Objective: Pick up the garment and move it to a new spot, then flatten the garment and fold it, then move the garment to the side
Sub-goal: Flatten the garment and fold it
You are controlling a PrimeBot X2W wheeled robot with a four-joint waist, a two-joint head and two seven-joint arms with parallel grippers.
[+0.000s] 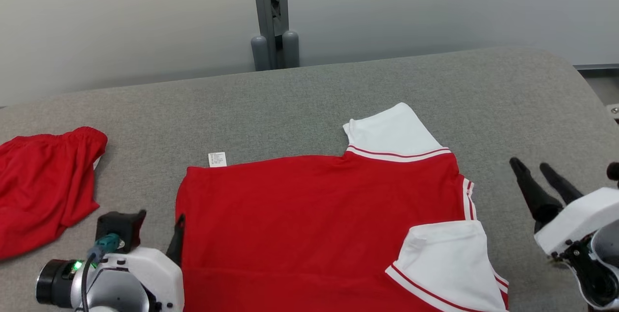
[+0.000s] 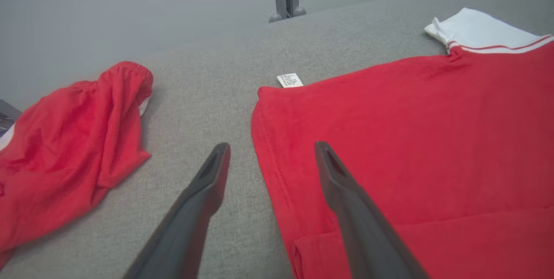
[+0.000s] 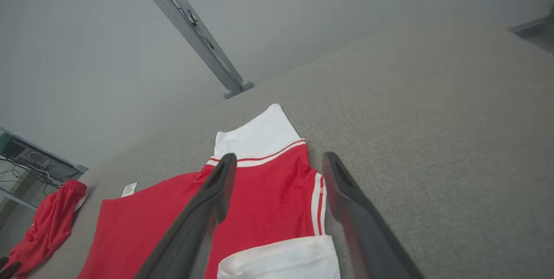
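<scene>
shirt (image 1: pixel 314 215): red, white sleeves (image 1: pixel 391 130) with striped trim, white tag (image 1: pixel 217 159), flat on grey surface (image 1: pixel 338 89) between claws | left claw (image 2: pixel 272 147): wide open, empty, astride shirt's edge | right claw (image 1: pixel 530 163): wide open, empty, shirt to its left | shorts (image 1: pixel 43 181): red, left of left claw

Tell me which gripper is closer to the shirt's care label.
Left. The left gripper sits near the label, at one end of the shirt; the right gripper is past the other end.
</scene>
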